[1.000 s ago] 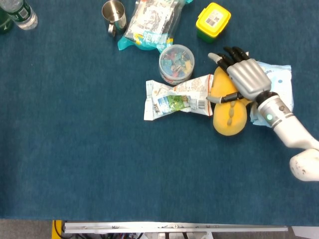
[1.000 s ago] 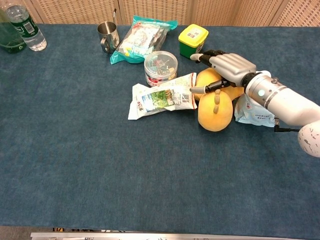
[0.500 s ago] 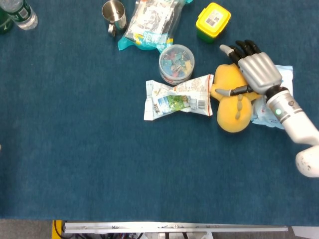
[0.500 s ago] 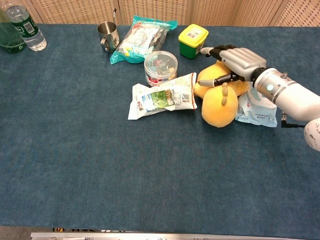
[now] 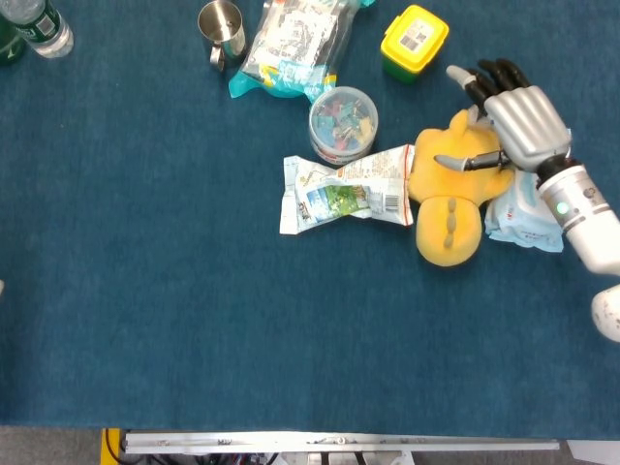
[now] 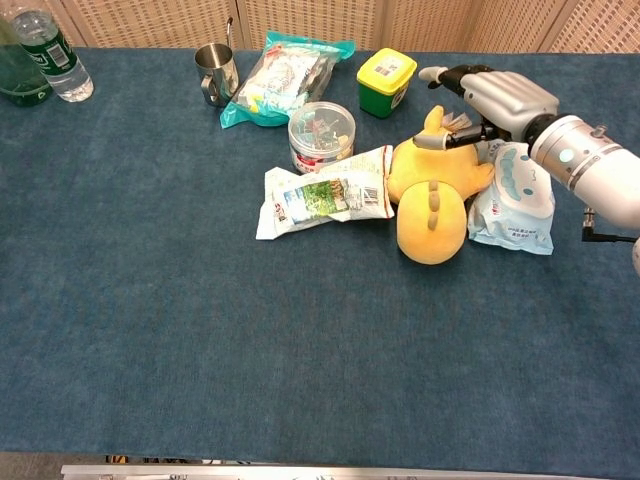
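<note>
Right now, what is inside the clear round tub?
The clear round tub holds small multicoloured pieces, seen through its lid; what they are is too small to tell, and anything beneath them is hidden.

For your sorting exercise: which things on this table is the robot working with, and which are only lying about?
In hand:
right hand, open
yellow plush toy, just under its thumb

Lying about:
wipes pack
snack packet
clip tub
yellow-lidded box
teal bag
steel cup
bottle

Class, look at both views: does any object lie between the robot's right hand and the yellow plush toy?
Nothing visible does. The right hand is to the right of the top end of the yellow plush toy, with only its thumb over the toy. The wet-wipes pack lies beside the toy, under the forearm, not between them.
</note>
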Robot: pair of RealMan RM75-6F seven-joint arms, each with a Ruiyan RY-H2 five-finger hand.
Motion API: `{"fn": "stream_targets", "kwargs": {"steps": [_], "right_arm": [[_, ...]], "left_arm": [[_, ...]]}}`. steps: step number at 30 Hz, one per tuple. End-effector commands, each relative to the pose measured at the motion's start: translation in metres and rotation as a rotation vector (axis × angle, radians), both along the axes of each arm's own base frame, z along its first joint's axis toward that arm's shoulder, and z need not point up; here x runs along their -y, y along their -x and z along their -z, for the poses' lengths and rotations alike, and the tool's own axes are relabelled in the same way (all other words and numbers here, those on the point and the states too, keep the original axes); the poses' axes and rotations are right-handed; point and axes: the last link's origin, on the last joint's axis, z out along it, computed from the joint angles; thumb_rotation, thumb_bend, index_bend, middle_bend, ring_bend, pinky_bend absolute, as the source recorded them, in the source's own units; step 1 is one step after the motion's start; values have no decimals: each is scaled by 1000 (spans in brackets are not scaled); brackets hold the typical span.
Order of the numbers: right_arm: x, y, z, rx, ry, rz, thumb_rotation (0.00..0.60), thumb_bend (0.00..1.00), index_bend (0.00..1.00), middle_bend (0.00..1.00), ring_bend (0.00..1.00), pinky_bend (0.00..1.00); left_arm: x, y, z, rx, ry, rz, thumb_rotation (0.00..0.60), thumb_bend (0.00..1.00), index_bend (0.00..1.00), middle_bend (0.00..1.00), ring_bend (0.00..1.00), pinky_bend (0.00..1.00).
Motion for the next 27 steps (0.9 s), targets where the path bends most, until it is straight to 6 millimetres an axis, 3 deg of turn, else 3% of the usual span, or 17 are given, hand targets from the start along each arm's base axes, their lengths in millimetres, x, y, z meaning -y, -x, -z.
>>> {"fn": "stream_targets", "kwargs": {"steps": [1, 13, 21, 27], "right_arm": [[-2, 0, -7, 22, 4, 0, 157, 0, 72, 148, 0, 0], [-12, -10, 10, 39, -73, 3, 155, 0, 72, 139, 0, 0], [-11, -14, 25, 9, -76, -3, 33, 0, 72, 122, 0, 0], [-9, -9, 34, -24, -79, 14, 15, 0, 72, 115, 0, 0]], "left_arm": [[0, -1, 1, 0, 2, 2, 600, 117, 126, 84, 95, 45], [-1, -1, 1, -3, 2, 0, 600, 117, 126, 84, 95, 45], [0, 0, 1, -4, 1, -4, 600, 117, 126, 84, 95, 45], [0, 0, 0, -4, 1, -5, 600, 117, 126, 84, 95, 45]]}}
